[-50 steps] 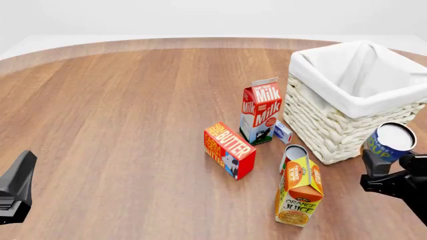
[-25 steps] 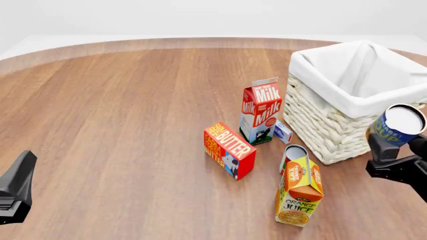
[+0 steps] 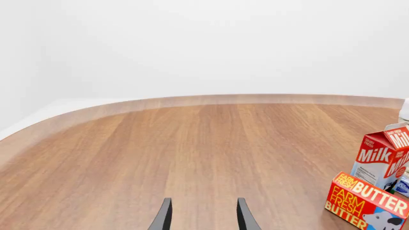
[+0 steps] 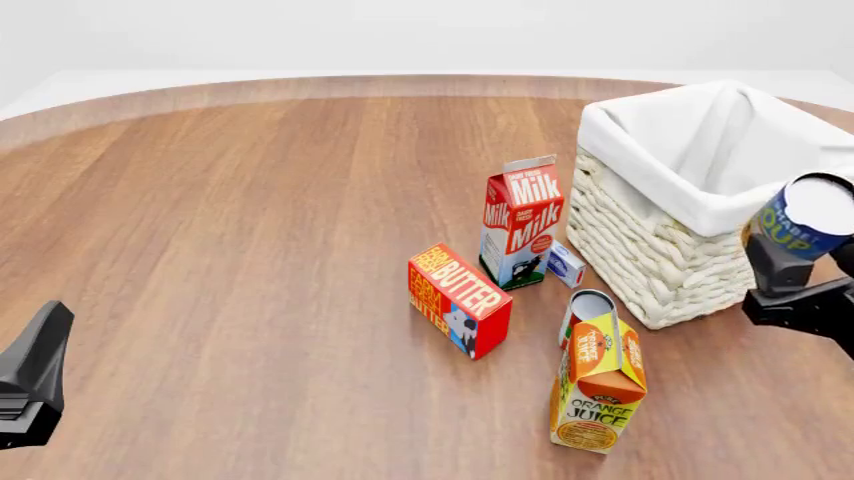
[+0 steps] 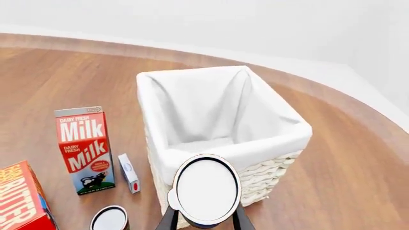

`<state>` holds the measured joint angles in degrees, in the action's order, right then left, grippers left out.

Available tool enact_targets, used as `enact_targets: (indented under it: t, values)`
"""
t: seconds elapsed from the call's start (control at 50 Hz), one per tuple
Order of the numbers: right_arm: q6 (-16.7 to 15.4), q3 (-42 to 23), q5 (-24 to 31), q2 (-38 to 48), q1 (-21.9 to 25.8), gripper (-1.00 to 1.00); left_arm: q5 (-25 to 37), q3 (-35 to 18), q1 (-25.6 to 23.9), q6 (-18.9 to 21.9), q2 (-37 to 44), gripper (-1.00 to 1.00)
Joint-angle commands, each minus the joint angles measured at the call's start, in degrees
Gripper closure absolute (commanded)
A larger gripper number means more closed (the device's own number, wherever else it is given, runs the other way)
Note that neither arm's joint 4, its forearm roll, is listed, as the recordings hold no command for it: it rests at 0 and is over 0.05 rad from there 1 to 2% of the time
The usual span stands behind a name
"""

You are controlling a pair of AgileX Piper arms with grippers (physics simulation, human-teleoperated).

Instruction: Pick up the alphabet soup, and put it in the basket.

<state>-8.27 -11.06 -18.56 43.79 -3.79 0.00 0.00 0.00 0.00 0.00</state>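
Observation:
The alphabet soup (image 4: pixel 802 228), a blue-labelled can with a silvery-white top, hangs in the air just in front of the basket's near right corner, at about rim height. My right gripper (image 4: pixel 801 265) is shut on it. The right wrist view shows the alphabet soup (image 5: pixel 206 189) between the two fingers, with the basket (image 5: pixel 259 149) right behind it. The basket (image 4: pixel 654 255) is white wicker with a cloth lining, and nothing shows inside it. My left gripper (image 4: pixel 32 385) hangs low at the near left, far from everything. Seen from its own wrist, the left gripper (image 3: pixel 203 216) is open with nothing between its fingers.
A milk carton (image 4: pixel 523 222) and a small blue-and-white box (image 4: pixel 566 265) stand just left of the basket. A butter box (image 4: pixel 458 300) lies in front of them. A red-and-white can (image 4: pixel 587 308) and an orange juice carton (image 4: pixel 598 385) stand nearer, left of my right gripper.
My right gripper has lifted the alphabet soup higher and a little further right, closer to the basket's rim. The left arm has not moved.

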Motion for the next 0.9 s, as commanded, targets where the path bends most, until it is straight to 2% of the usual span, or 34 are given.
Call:
enact_targets:
  t: [0.02,0.36,0.9]
  values:
    - [0.59,-2.48,1.22,-0.84,0.12,1.0,0.0,0.0,0.0,0.0,0.0,-1.0]
    - [-0.81,-6.77,6.48,-3.77,0.23,1.0,0.0,0.0,0.0,0.0,0.0,-1.0]
    - [-2.92,-11.5,8.31,-3.41,0.68,1.0,0.0,0.0,0.0,0.0,0.0,-1.0]
